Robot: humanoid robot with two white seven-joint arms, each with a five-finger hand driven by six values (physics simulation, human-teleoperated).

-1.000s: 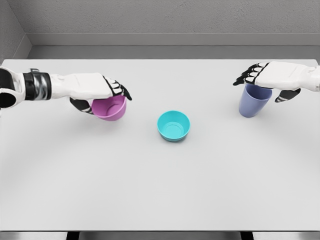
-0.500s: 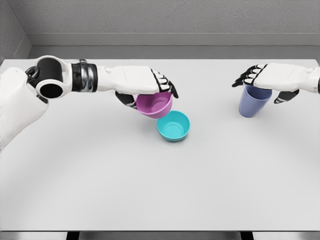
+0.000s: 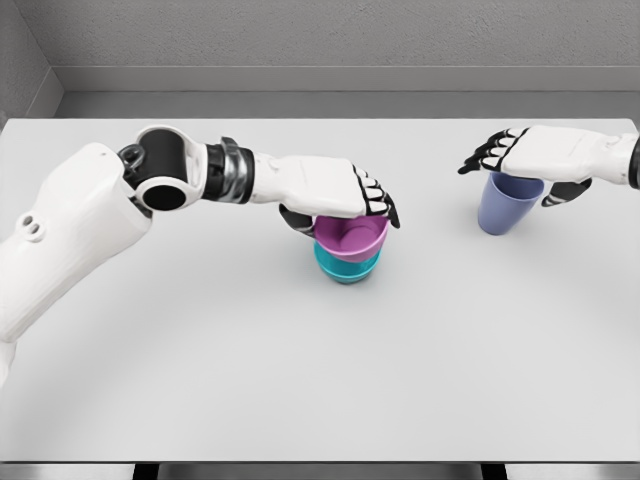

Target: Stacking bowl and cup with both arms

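A pink bowl (image 3: 351, 238) is held just above the teal bowl (image 3: 347, 268) near the middle of the table. My left hand (image 3: 345, 200) reaches across from the left and is shut on the pink bowl's far rim, fingers over the top and thumb behind. At the right, a blue-violet cup (image 3: 507, 205) stands upright on the table. My right hand (image 3: 520, 160) lies over the cup's rim, fingers stretched out flat to the left and thumb down its right side; the cup has not left the table.
The grey table (image 3: 300, 380) stretches wide toward its front edge. A grey wall and ledge run behind the table's far edge.
My left arm carried the pink bowl from the left side rightward and brought it over the teal bowl. The right hand and the cup stayed almost still.
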